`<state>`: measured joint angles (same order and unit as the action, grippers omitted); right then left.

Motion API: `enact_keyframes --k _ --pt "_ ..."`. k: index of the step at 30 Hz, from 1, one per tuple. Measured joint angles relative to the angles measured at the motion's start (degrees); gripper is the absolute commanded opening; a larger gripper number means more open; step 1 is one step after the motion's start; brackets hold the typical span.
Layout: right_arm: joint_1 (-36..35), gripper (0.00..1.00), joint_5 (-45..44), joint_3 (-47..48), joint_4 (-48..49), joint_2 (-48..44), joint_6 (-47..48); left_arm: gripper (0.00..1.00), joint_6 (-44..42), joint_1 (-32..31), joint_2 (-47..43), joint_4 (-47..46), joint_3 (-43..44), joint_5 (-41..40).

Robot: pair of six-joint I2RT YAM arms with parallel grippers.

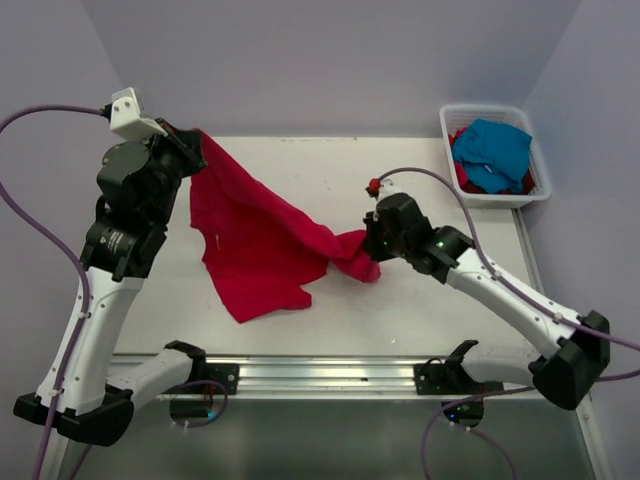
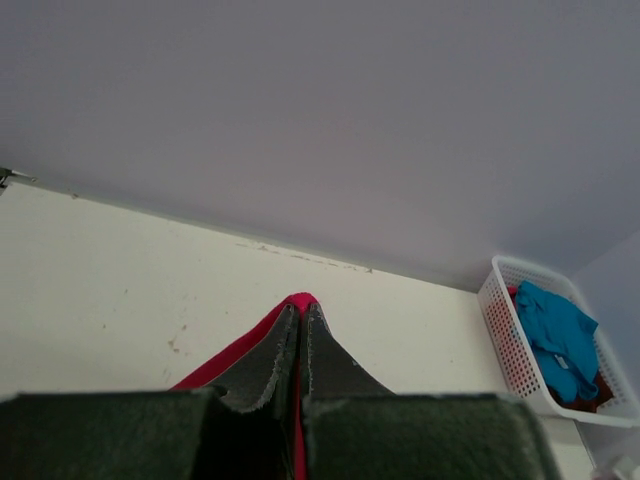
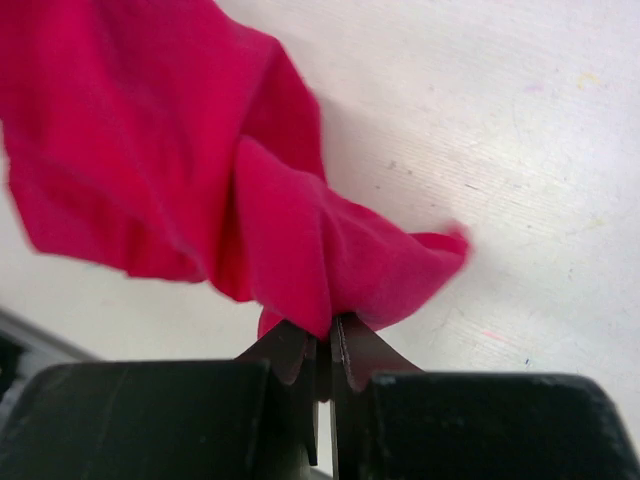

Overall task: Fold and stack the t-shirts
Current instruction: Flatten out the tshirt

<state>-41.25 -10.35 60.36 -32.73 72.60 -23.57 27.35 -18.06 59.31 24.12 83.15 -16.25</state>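
Left tool [image 2: 300, 312] and right tool [image 3: 325, 335] pinched one crimson t-shirt [image 1: 255, 240] over the white worktop [image 1: 430, 300]; one turquoise t-shirt [image 1: 495, 150] lay to its right.

no legible text, brand, number or sign in any of the three views. only a faint pale marking on the left arm's dark joint housing [image 1: 112, 238], too small to read.
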Motion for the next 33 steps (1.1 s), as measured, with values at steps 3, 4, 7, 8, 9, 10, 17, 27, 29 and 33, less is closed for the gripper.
enact_keyframes --k 3,4,7,8,9,10,17,27,29,33 --pt "0.0 0.0 4.4 2.3 -2.7 -6.4 1.9 0.0 -0.3 0.0 -0.3 0.3 0.0 -0.8" --pt "0.0 0.0 6.5 3.0 -3.8 -8.3 2.5 0.0 -0.5 0.0 -0.4 0.5 0.0 -1.0" --pt "0.0 0.0 11.9 3.7 -5.7 -12.8 3.5 0.0 -1.0 0.0 -0.9 0.8 0.0 -1.7" --pt "0.0 0.0 13.2 3.7 -6.3 -13.9 3.5 0.0 -1.0 0.0 -1.1 0.8 0.0 -2.0" --pt "0.0 0.0 13.6 3.8 -7.2 -14.8 3.5 0.0 -1.3 0.0 -1.3 0.9 0.1 -2.3" --pt "-0.1 0.0 12.9 4.4 -8.7 -15.1 3.3 0.0 -1.5 0.0 -1.3 1.1 0.3 -2.7" --pt "-0.3 0.04 -9.1 11.4 -19.6 -2.7 -1.2 0.0 -2.6 0.0 -1.4 1.4 3.3 -4.3" --pt "-0.2 0.43 -25.3 9.4 -22.9 11.1 -5.6 0.0 -3.8 0.0 -1.5 3.1 5.0 -6.7" --pt "-0.2 0.59 -26.8 9.4 -22.9 12.3 -5.9 0.0 -4.3 0.0 -1.5 3.6 6.0 -7.5" --pt "-0.2 0.66 -28.4 9.5 -22.9 15.0 -6.2 0.0 -4.5 0.0 -1.5 3.9 7.1 -8.5"
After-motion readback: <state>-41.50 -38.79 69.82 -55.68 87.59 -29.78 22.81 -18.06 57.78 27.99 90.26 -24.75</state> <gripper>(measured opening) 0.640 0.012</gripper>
